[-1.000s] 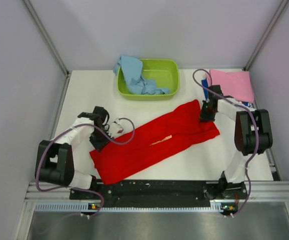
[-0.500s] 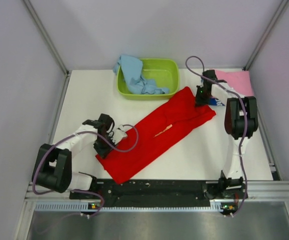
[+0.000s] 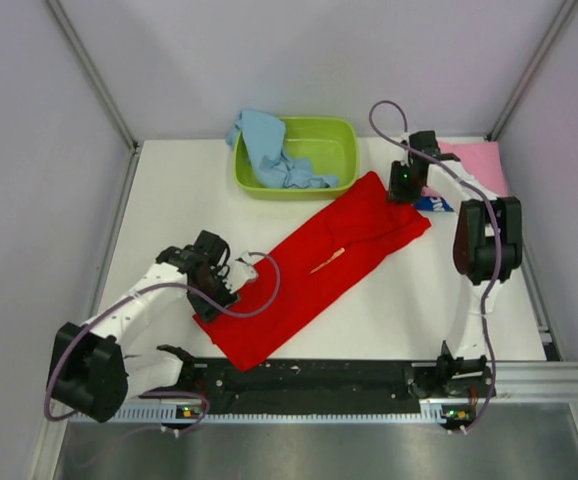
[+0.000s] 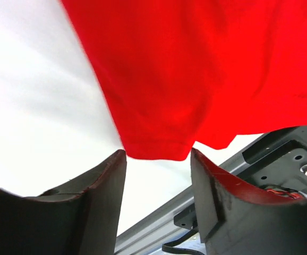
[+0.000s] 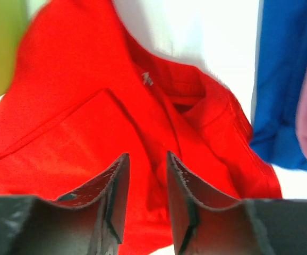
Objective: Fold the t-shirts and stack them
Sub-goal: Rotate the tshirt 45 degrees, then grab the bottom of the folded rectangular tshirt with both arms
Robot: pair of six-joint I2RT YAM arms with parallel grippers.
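The red t-shirt point(image 3: 319, 265) lies folded in a long diagonal strip from near left to far right. It also shows in the left wrist view point(image 4: 196, 69) and the right wrist view point(image 5: 90, 122). My left gripper point(image 3: 221, 296) is open at the strip's near-left end; in its own view point(image 4: 158, 154) the hem corner lies just beyond the fingertips, with white table between them. My right gripper point(image 3: 405, 184) is slightly open over the collar end point(image 5: 146, 156). A light blue tee point(image 3: 264, 145) hangs over the basin. A pink tee point(image 3: 479, 165) lies on a dark blue one point(image 3: 434, 203).
A lime green basin point(image 3: 329, 135) stands at the back centre, just beyond the red strip's far end. The folded pink and dark blue tees sit at the far right corner. A black rail point(image 3: 309, 375) runs along the near edge. Enclosure walls close in the table.
The red t-shirt has been drawn toward the far right and lies more steeply. My right gripper moved back toward the basin. My left gripper moved nearer, to the strip's lower end.
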